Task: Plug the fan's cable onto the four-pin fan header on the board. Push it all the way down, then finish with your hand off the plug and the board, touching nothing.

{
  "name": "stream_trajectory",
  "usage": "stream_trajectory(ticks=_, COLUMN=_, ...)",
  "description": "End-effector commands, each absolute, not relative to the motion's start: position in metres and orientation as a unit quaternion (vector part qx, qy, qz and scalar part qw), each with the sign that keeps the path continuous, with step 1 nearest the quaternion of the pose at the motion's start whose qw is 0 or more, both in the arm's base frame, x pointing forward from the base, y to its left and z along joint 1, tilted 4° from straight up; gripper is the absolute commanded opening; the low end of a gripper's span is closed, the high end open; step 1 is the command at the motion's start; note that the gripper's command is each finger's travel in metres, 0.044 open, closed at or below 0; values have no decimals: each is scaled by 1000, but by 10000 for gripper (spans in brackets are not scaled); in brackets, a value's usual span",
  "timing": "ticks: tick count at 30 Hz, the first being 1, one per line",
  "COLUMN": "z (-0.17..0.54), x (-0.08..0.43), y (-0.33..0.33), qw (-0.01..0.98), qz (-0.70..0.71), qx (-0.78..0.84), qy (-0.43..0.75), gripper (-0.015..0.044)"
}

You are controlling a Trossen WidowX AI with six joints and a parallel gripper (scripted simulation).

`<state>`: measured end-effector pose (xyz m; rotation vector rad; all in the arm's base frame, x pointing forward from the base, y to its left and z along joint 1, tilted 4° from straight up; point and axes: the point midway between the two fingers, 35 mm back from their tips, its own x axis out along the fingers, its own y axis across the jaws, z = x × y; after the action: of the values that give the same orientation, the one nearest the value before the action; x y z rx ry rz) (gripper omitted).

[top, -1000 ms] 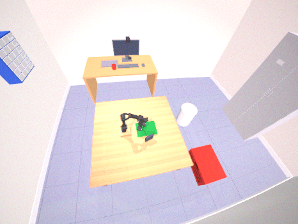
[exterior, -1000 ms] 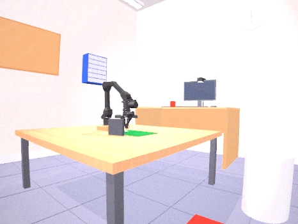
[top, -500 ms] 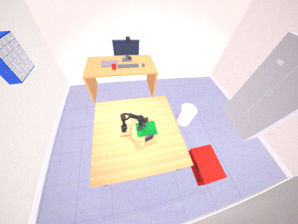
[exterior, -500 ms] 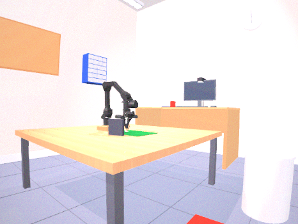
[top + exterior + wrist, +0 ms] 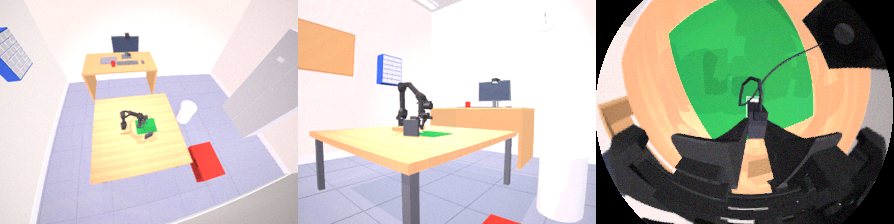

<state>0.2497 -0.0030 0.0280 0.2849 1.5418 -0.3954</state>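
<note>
Gripper (image 5: 140, 125) (image 5: 422, 130) (image 5: 754, 120) pinching dark fan plug (image 5: 756, 119) over green board (image 5: 150, 125) (image 5: 436, 134) (image 5: 741, 55), prob. to align w/ white header (image 5: 752, 100); fan (image 5: 149, 135) (image 5: 411, 127) (image 5: 844, 34) beside board, cable (image 5: 788, 60) slack for reach. Seating unclear.

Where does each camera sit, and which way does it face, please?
Top: high above, looking steeply down on the table, whole arm in view.
Exterior: off a table corner, looking roughly level across it, arm visible.
Wrist: by the gripper, facing past its fingers to the green board.
Top and exterior share the monitor.
</note>
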Motion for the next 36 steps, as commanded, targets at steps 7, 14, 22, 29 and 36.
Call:
stream_trajectory(ticks=7, z=25, x=249, y=-3, qw=691, qz=-174, qx=127, qy=690, gripper=0)
stream_trajectory(ticks=14, z=25, x=250, y=-3, qw=691, qz=-174, qx=127, qy=690, gripper=0)
stream_trajectory(ticks=22, z=20, x=250, y=-3, qw=691, qz=-174, qx=127, qy=690, gripper=0)
stream_trajectory(ticks=29, z=15, x=249, y=-3, qw=691, qz=-174, qx=127, qy=690, gripper=0)
stream_trajectory(ticks=36, z=11, x=249, y=-4, qw=691, qz=-174, qx=127, qy=690, gripper=0)
